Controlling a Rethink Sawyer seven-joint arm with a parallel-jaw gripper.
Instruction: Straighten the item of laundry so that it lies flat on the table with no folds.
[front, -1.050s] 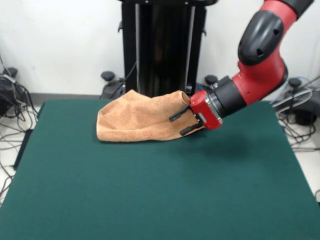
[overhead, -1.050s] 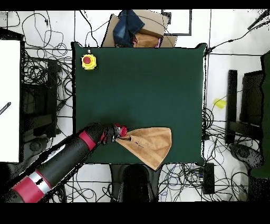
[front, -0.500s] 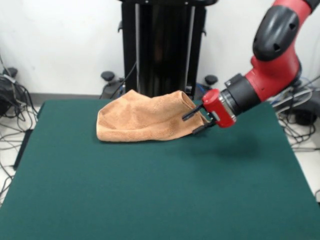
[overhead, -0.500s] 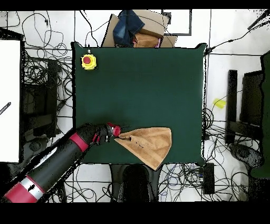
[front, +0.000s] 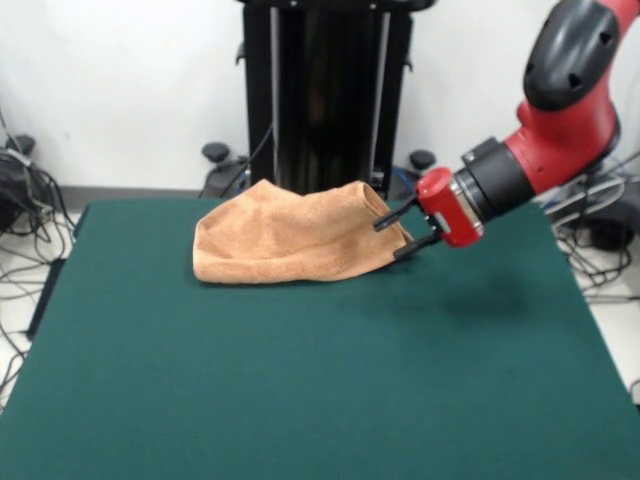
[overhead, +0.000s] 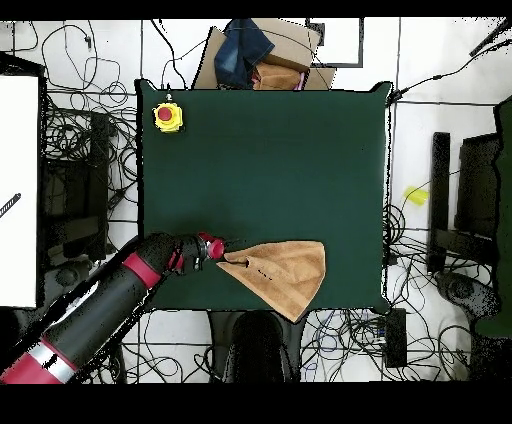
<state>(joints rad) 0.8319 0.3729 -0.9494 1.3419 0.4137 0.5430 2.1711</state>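
Note:
The item of laundry, a peach-orange towel, lies folded over on itself in a lumpy mound at the far side of the green table. In the overhead view the towel forms a wedge near the table's bottom edge. My gripper is open at the towel's right tip, one finger above that corner and one below. It holds nothing. From above, the gripper sits just left of the wedge's point.
A yellow box with a red button stands at the table's top left corner in the overhead view. A cardboard box with blue cloth is beyond the table's top edge. Cables cover the floor around the table.
My gripper has drawn back to the right in the front view, from over the towel's right part to its tip. The towel has kept its shape and place.

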